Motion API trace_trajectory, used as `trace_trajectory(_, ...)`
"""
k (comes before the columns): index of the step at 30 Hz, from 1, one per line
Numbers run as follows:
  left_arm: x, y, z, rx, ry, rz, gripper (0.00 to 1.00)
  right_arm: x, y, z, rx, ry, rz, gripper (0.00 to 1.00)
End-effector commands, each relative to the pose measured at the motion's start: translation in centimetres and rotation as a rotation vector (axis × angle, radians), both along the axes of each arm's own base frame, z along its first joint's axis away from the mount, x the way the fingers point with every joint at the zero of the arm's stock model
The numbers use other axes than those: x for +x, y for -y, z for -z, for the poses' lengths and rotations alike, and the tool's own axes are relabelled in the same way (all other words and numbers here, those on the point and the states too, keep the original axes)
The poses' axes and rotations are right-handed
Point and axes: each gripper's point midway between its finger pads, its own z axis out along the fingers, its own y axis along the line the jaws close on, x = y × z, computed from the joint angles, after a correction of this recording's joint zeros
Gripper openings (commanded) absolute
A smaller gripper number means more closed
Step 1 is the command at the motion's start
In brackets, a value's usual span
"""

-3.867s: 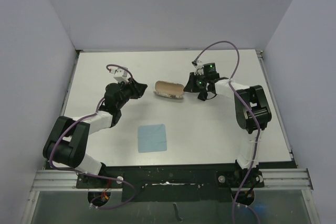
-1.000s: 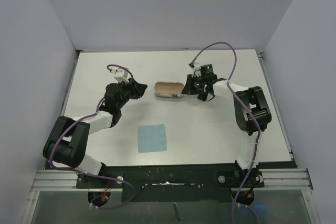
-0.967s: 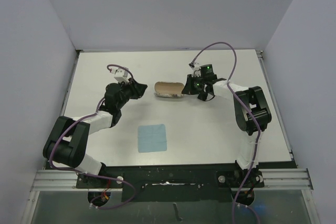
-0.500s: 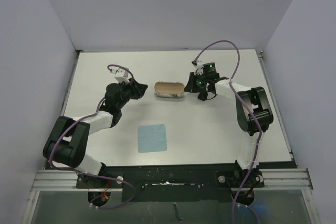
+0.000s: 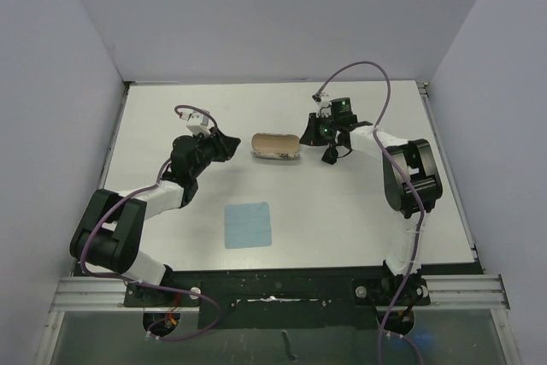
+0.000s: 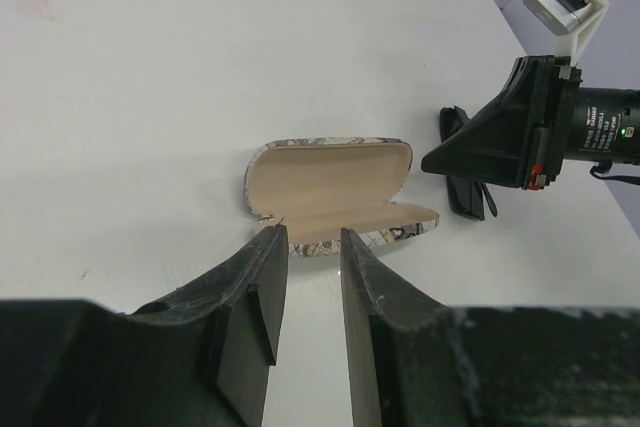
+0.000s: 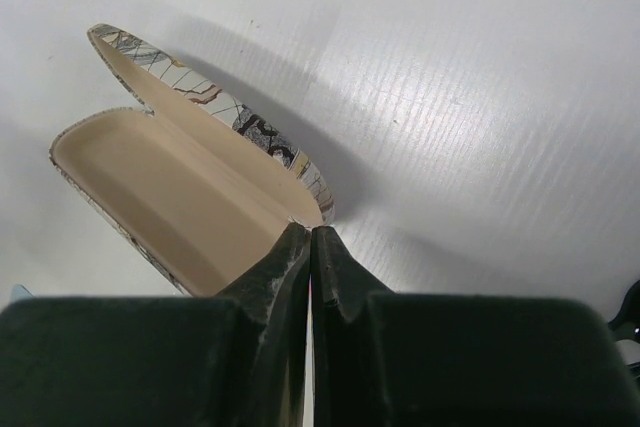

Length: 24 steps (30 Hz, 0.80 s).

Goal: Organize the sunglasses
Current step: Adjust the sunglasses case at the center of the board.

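Note:
The oblong marbled case lies open on the table's middle, its tan inside up; it also shows in the left wrist view and the right wrist view. The black sunglasses lie on the table just right of the case, partly under my right wrist; they also show in the left wrist view. My right gripper is shut and empty, its tips at the case's right end. My left gripper is slightly open and empty, its tips just short of the case's left side.
A light blue square cloth lies flat on the table nearer the arm bases. Grey walls enclose the table on three sides. A purple cable loops above my right arm.
My right gripper has hardly moved and is still at the case's end. The case now lies slightly straighter than some seconds ago. The left arm has not moved.

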Motion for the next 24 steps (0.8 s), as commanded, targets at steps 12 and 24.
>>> trace_trajectory(12, 0.51, 0.42, -2.2, -0.012, 0.061, 0.012, 0.27, 1.96, -0.54, -1.17, 0.014, 0.06, -0.02, 0.0)
trace_trajectory(24, 0.42, 0.37, -2.07, -0.009, 0.058, 0.012, 0.27, 2.31, -0.75, -1.01, 0.016, 0.058, -0.023, 0.0)
